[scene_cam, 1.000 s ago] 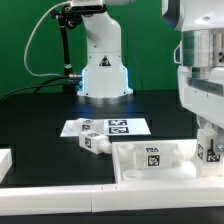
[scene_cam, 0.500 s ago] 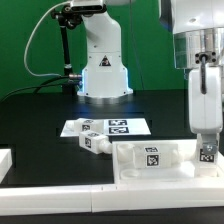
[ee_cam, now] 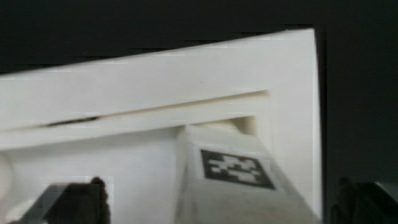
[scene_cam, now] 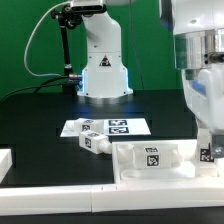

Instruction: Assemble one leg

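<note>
**Exterior view: our arm stands over the panel's far corner with a leg beneath it**

Exterior view shows us at the right edge of the scene, our gripper [scene_cam: 208, 148] lowered over the corner of the large white panel [scene_cam: 135, 168] on the exterior view's right. A leg [scene_cam: 206, 153] with its black-and-white tag stands upright just under the fingers, and much of it shows near the picture's edge. From this side we cannot tell whether the fingers touch it.

Wrist view gives us a closer look. The leg [ee_cam: 228, 166] rises between our two dark fingertips [ee_cam: 71, 205], one on each side, with open space between each tip and the leg. So our claw stands apart, not clamped on anything. Behind the leg we see the panel's raised rim [ee_cam: 160, 105] and its corner against the black table.

Elsewhere in the exterior view, the marker board [scene_cam: 108, 126] lies flat on the black table [scene_cam: 40, 115] in front of another arm's base [scene_cam: 103, 68]. Another leg [scene_cam: 95, 142] lies on its side just beside that board, near the panel's corner on the exterior view's left. A further tagged part [scene_cam: 152, 157] rests inside the panel's tray.
</note>
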`<control>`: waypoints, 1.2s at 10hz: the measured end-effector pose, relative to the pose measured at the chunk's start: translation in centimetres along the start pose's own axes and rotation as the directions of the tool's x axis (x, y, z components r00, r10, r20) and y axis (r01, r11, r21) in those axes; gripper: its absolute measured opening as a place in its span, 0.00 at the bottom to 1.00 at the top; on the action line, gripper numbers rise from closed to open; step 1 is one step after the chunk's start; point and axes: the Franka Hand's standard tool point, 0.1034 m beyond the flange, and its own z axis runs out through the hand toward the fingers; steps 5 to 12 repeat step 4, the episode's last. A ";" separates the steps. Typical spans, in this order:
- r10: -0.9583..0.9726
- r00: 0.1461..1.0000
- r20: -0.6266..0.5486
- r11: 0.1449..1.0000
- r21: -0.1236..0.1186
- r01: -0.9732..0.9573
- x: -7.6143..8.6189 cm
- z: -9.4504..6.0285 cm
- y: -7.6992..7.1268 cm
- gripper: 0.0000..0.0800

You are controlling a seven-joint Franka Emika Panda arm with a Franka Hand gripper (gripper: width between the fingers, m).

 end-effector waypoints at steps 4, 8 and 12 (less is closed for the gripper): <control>0.013 0.999 0.029 0.999 0.053 -0.015 0.0 -4.2 -1.4 0.81; 0.013 0.999 0.029 0.999 0.053 -0.015 0.0 -4.2 -1.4 0.81; 0.013 0.999 0.029 0.999 0.053 -0.015 0.0 -4.2 -1.4 0.81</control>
